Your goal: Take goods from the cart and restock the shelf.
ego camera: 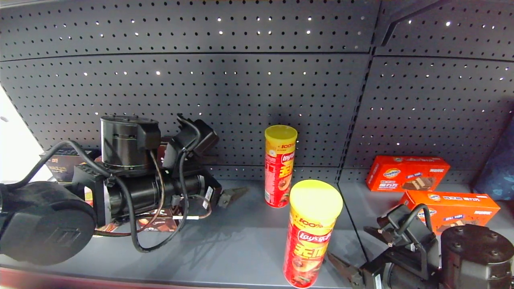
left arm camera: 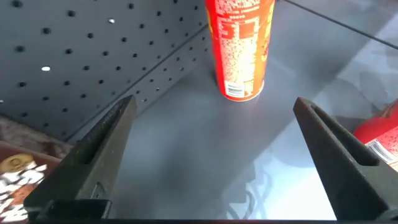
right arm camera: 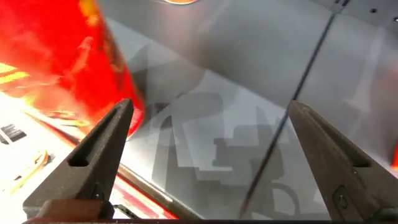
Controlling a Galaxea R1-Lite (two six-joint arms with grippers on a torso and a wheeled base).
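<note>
Two red chip cans with yellow lids stand upright on the grey shelf point(ego camera: 237, 245). The back can point(ego camera: 280, 166) is near the pegboard, and the front can point(ego camera: 311, 233) is near the shelf's front edge. My left gripper point(ego camera: 237, 193) lies low over the shelf, left of the back can. In the left wrist view it point(left arm camera: 214, 104) is open and empty, with the back can point(left arm camera: 239, 46) ahead of it and the front can point(left arm camera: 379, 134) off to one side. My right gripper point(ego camera: 348, 242) sits just right of the front can. It point(right arm camera: 210, 107) is open, with the can point(right arm camera: 68, 56) beside one finger.
Two orange boxes point(ego camera: 407, 172) point(ego camera: 449, 210) lie on the right shelf section, past the upright divider point(ego camera: 353, 160). Dark boxes point(ego camera: 64, 164) and flat brown packs point(ego camera: 156, 224) sit behind and under my left arm. A blue bag point(ego camera: 498, 168) is at the far right.
</note>
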